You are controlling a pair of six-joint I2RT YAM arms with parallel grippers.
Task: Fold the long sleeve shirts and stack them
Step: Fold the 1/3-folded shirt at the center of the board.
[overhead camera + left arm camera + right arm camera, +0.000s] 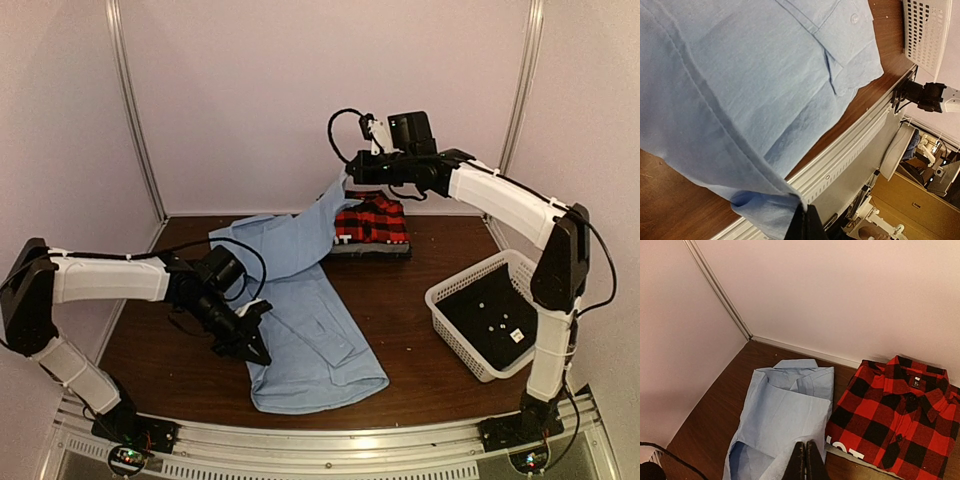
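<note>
**Inspector:** Where is the light blue shirt (310, 320), and what holds it?

**Clerk:** It is spread over the surface (420, 285) at the centre of the top view, hem toward the bottom edge. The left jaws are clamped on its side edge at lower left. The right jaws are clamped on a corner of the cloth at upper centre, lifted clear of the surface, so a band of fabric rises to them.

**Inspector:** Why two holds?

**Clerk:** In my judgement, the low hold pins one side while the raised one carries the other part over for a fold. The fold is not yet laid.

**Inspector:** The plaid shirt (372, 220)?

**Clerk:** It is folded, collar up, on a folded grey garment at upper centre, just right of the blue one. I take the pair as the base of the stack.

**Inspector:** Count.

**Clerk:** Four garments: one blue, one plaid, one grey, one black in the basket. One white basket (447, 298) at right, away from the blue and plaid shirts. Two arms, both engaged on the blue shirt.
</note>
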